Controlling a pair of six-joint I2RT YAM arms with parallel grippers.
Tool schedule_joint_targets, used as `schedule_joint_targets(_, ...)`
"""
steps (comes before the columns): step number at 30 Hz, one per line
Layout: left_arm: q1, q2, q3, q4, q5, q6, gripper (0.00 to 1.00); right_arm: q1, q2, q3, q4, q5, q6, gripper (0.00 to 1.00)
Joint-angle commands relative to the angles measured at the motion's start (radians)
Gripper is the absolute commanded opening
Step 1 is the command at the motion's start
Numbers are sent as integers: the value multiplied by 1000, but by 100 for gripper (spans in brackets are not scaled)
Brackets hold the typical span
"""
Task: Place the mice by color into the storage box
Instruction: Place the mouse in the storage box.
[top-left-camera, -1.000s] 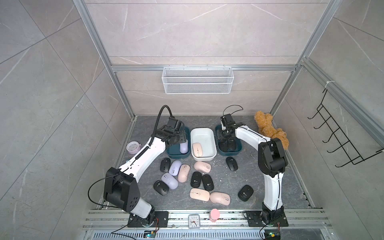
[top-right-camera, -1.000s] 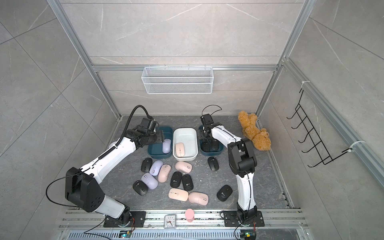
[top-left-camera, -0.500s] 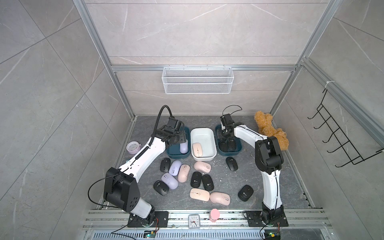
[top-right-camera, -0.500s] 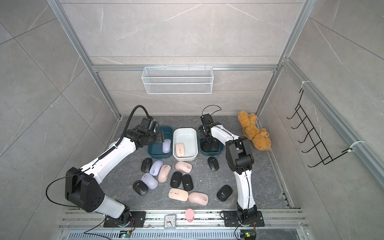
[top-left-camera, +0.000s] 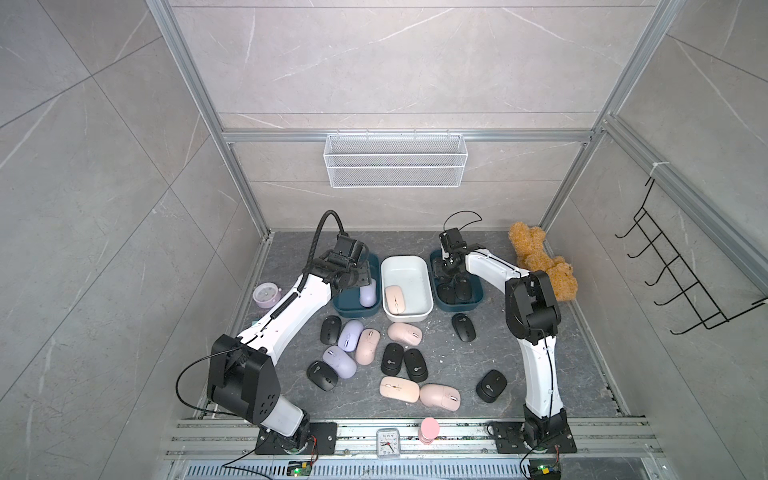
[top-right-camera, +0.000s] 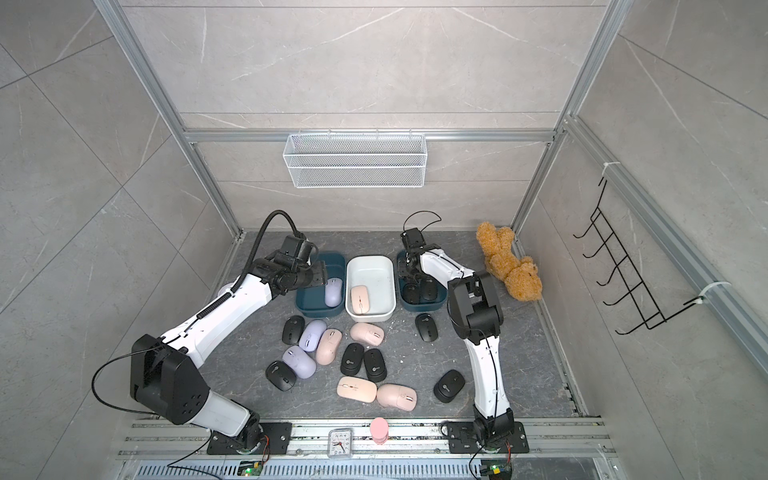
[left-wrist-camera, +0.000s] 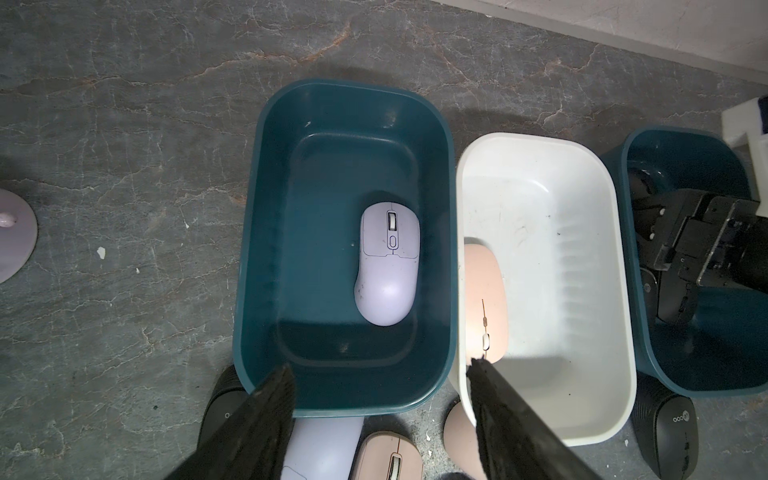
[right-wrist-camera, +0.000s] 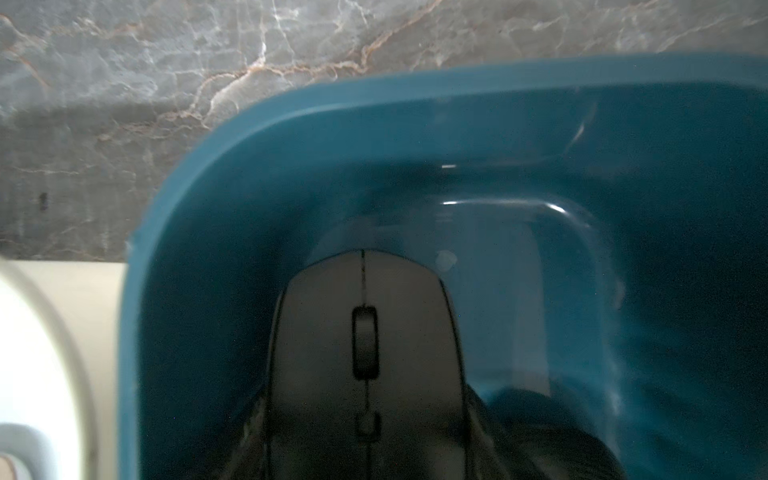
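Note:
Three storage boxes stand in a row at the back. A lavender mouse (left-wrist-camera: 388, 266) lies in the left teal box (left-wrist-camera: 257, 232). A pink mouse (left-wrist-camera: 484, 291) lies in the white box (left-wrist-camera: 619, 249). My left gripper (left-wrist-camera: 382, 365) hovers open over the near end of the left teal box, holding nothing. My right gripper (right-wrist-camera: 365, 415) is down inside the right teal box (right-wrist-camera: 249, 133), shut on a black mouse (right-wrist-camera: 365, 299). Two more black mice (top-left-camera: 455, 291) lie in that box. Several black, pink and lavender mice (top-left-camera: 367, 346) are scattered on the floor in front.
A brown teddy bear (top-left-camera: 540, 266) lies at the back right. A round lavender alarm clock (top-left-camera: 266, 295) stands by the left wall. A pink cylinder (top-left-camera: 429, 430) and a small white clock (top-left-camera: 387, 444) sit on the front rail. A wire basket (top-left-camera: 395, 160) hangs on the back wall.
The right arm's elbow has swung a little to the left, while its gripper stays in the right teal box on the black mouse. The left arm has not moved.

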Motion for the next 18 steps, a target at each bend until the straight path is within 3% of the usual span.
schedule_joint_targets(1,5,-16,8,-14,-16,19,69,2,29,43,-25,8,12,54)
schedule_joint_targets(6,5,-26,1,-12,-23,21,69,2,44,58,-37,15,16,55)
schedule_joint_targets(18,5,-32,-3,-3,-20,29,69,2,25,59,-43,11,25,67)
